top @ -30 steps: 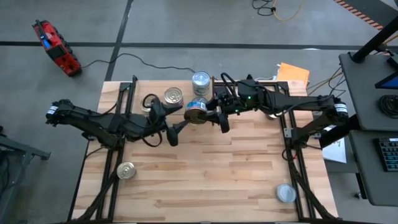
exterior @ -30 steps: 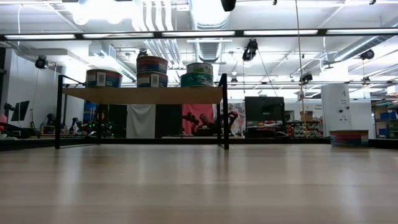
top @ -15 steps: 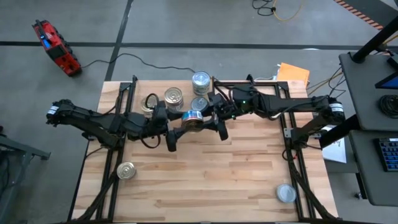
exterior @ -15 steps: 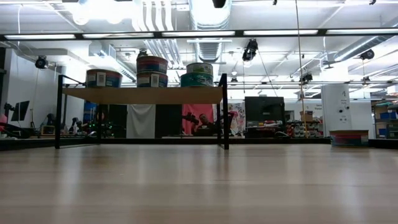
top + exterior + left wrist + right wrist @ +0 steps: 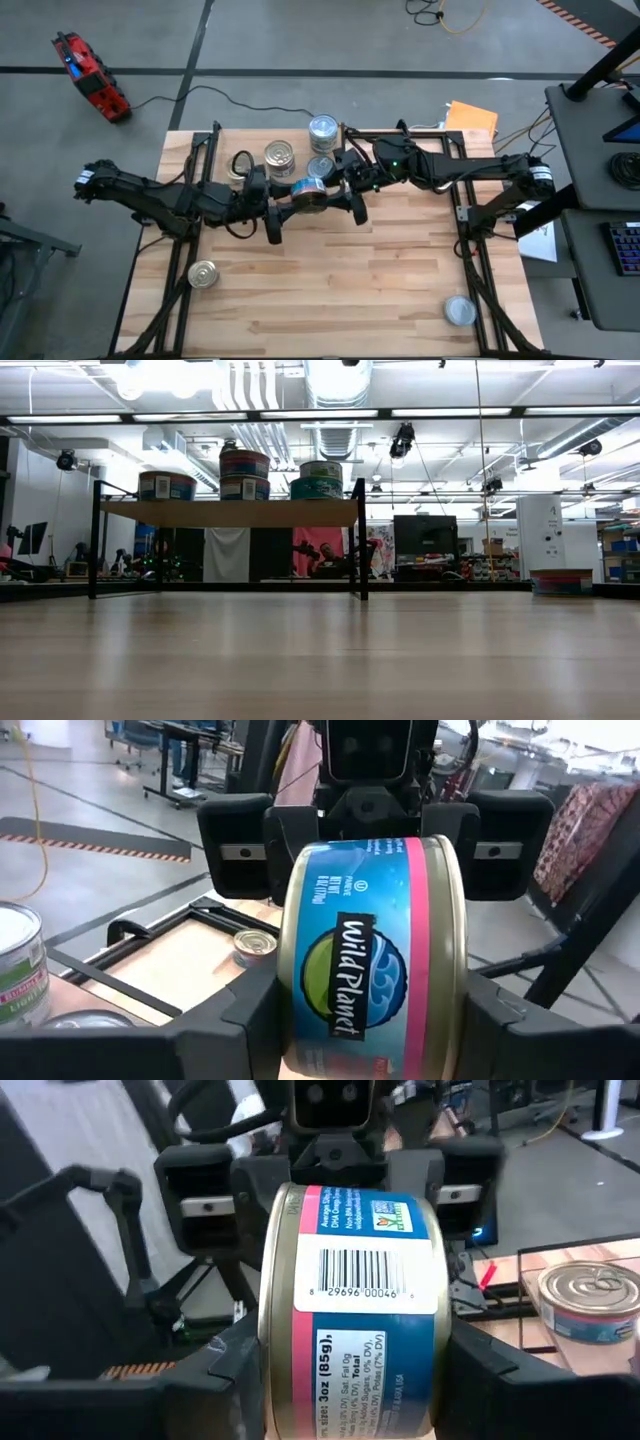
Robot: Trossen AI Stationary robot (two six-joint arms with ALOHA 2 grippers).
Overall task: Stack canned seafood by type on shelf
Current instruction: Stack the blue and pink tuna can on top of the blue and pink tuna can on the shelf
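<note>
A blue-and-pink labelled tin (image 5: pixel 310 192) hangs in the air in front of the shelf (image 5: pixel 230 512), between my two grippers. My left gripper (image 5: pixel 288 205) reaches it from the table's left and my right gripper (image 5: pixel 338 195) from the right; both are shut on it. The left wrist view shows the tin (image 5: pixel 375 960) with its label wall facing the camera, and so does the right wrist view (image 5: pixel 350 1300). Other tins stand on the shelf board, some stacked two high (image 5: pixel 244 475). The low view does not show the held tin. My left gripper pinches the tin by its two flat ends (image 5: pixel 292 1010), one finger (image 5: pixel 235 1025) on each. It comes level from the table's left. The tin is lifted clear of the table. My right gripper pinches the same tin by its two flat ends (image 5: pixel 270 1370), one finger (image 5: pixel 225 1380) on each, opposite the left gripper. It comes level from the table's right. The tin hangs clear between both grippers.
A golden-lidded tin (image 5: pixel 203 274) stands near the table's left near corner and a silver-lidded one (image 5: pixel 460 311) near the right near corner. Golden (image 5: pixel 279 155) and silver (image 5: pixel 322 128) tins sit on the shelf. The wooden tabletop (image 5: pixel 350 270) lies between.
My right gripper has carried the tin a little toward the table's left and near edge, away from the shelf. My left gripper has moved in toward the tin until its fingers stand on it. In the last half second both have kept moving.
</note>
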